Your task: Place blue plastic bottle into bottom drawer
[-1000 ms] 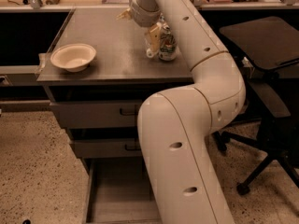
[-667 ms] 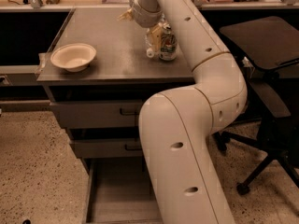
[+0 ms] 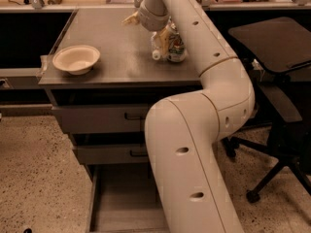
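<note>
- Grey metal worktop (image 3: 116,38): one cream bowl (image 3: 76,58), one blue plastic bottle (image 3: 157,46), one can (image 3: 177,46).
- One bottom drawer (image 3: 124,203), open.
- Gripper (image 3: 163,39) at the bottle; it grips nothing yet.

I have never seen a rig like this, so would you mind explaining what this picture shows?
The thick cream tube filling the foreground is a single robot arm on a mobile base. There is only one camera view, looking down past the arm; where the camera is mounted is not known. The arm reaches onto the top of a grey cabinet. At its end, the gripper is right over two small items: the blue plastic bottle, with a white cap, and a soda can beside it. Nothing is gripped yet. A pale bowl sits to the left on the cabinet top. Below, the bottom drawer is pulled open. An office chair stands on the right.
</note>
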You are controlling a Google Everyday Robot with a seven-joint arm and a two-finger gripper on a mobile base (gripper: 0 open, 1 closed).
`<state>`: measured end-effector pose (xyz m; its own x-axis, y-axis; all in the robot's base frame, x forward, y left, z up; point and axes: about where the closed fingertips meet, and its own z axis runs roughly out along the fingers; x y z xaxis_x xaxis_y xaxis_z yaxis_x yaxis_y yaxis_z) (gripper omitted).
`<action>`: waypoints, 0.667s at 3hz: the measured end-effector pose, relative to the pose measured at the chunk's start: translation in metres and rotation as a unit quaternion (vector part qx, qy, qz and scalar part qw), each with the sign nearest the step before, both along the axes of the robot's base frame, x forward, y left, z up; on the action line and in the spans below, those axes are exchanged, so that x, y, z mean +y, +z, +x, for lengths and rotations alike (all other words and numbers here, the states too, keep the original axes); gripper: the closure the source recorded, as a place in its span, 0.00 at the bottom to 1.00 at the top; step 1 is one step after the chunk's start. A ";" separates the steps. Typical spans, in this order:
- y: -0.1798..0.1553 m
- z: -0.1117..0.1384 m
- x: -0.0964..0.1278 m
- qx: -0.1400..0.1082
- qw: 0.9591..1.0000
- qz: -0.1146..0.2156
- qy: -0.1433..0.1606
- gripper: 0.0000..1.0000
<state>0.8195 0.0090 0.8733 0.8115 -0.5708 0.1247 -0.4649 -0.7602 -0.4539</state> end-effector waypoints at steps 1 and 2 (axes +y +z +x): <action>-0.015 0.002 0.008 0.007 1.000 -0.012 0.014 0.27; -0.022 0.004 0.012 0.012 1.000 -0.013 0.012 0.50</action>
<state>0.8230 0.0207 0.8515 0.8283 -0.5473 0.1200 -0.4561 -0.7830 -0.4230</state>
